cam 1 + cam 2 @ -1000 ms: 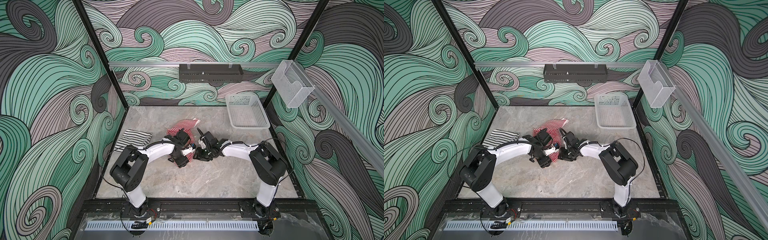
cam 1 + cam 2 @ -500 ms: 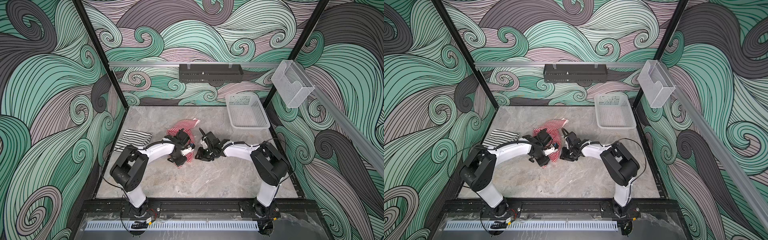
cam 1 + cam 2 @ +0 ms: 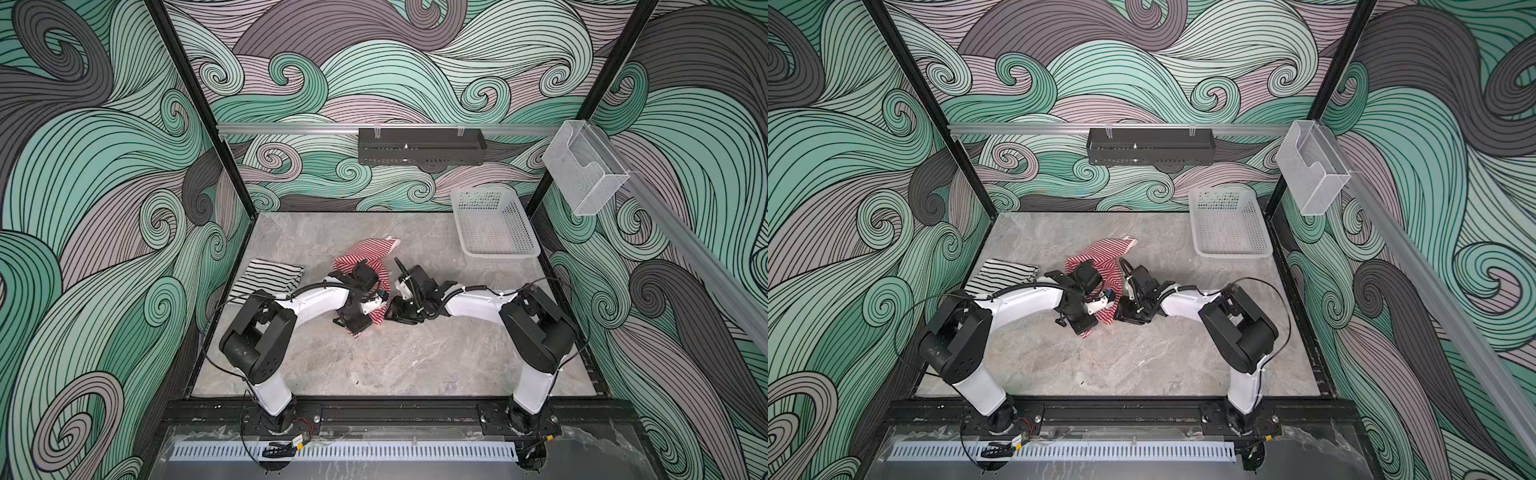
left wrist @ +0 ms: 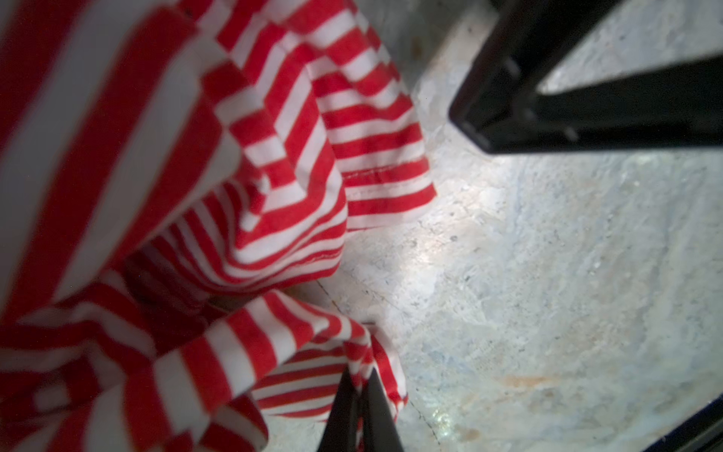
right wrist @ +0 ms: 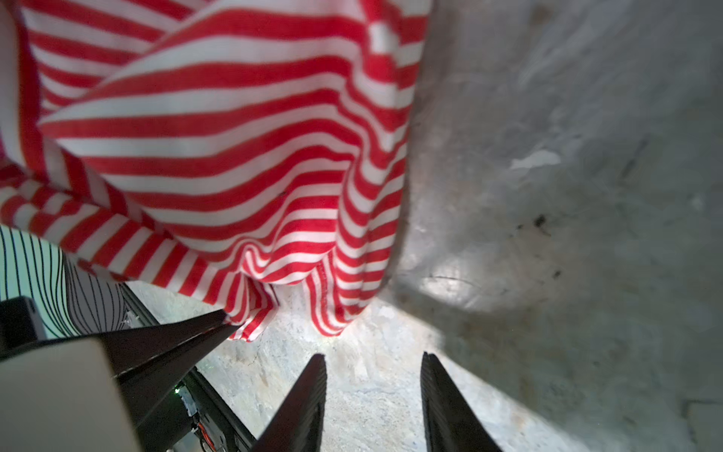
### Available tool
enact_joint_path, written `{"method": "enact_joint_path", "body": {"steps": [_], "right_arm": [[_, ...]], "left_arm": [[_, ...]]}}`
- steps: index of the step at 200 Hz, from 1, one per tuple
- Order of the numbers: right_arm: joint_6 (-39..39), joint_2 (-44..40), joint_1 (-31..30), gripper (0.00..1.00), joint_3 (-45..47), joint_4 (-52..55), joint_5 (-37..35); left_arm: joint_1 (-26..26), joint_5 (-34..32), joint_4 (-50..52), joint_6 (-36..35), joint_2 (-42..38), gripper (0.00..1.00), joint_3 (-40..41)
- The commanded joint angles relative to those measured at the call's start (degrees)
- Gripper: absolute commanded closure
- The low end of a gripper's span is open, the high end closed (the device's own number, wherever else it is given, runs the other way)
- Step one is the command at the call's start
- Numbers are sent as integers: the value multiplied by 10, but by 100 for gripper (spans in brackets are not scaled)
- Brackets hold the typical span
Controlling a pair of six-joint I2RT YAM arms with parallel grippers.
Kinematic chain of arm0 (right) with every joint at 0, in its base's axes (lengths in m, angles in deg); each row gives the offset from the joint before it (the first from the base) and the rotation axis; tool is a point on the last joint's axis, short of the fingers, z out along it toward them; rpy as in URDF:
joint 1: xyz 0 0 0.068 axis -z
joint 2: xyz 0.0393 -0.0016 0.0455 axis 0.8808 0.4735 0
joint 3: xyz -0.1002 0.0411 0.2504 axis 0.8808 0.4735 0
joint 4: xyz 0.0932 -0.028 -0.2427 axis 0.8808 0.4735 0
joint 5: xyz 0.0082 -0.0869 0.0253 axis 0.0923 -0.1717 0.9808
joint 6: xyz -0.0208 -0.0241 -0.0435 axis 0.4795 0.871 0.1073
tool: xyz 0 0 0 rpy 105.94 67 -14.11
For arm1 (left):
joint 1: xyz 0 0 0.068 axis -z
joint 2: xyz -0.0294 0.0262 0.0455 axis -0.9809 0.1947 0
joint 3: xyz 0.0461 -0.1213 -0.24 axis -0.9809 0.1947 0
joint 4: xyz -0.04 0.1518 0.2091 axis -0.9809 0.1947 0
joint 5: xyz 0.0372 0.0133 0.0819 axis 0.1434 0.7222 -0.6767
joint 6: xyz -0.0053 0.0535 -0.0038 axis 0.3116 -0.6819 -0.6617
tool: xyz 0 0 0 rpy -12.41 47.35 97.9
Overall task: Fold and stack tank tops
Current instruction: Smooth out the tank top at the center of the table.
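surface: grey marble table (image 3: 415, 353) | on it: crumpled red-striped top (image 3: 365, 249), folded black-striped top (image 3: 270, 276), white basket (image 3: 500, 252)

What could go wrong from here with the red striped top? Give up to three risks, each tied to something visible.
1. The left gripper pinches only a thin edge of the crumpled red striped top; it may slip out when pulled.
2. The right gripper is open and empty, short of the hem; closing here could miss.
3. Both grippers sit close together; they might bump.
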Motion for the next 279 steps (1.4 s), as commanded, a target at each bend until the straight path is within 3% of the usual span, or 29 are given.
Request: {"method": "enact_joint_path", "body": {"steps": [1, 66, 95, 115, 144, 169, 205, 279], "right_arm": [[-23, 18, -6, 56, -3, -26, 7], [-27, 69, -22, 56, -47, -19, 7], [-28, 81, -24, 60, -59, -4, -8], [-26, 79, -23, 71, -55, 1, -17], [-23, 71, -17, 100, -48, -4, -25], [-14, 55, -7, 100, -50, 0, -20], [52, -52, 28, 100, -56, 90, -32], [171, -309, 77, 100, -180, 281, -64]], "left_arm": [[-6, 1, 28, -5, -48, 100, 0], [-33, -20, 36, 2, -136, 100, 18], [-46, -20, 36, 3, -163, 100, 25], [-56, -21, 35, 3, -174, 100, 27], [-88, -16, 30, 6, -189, 100, 24], [-130, -8, 33, -1, -202, 100, 12], [-220, 36, 78, -24, -217, 100, -50], [-336, 169, 229, -28, -186, 100, -321]]}}
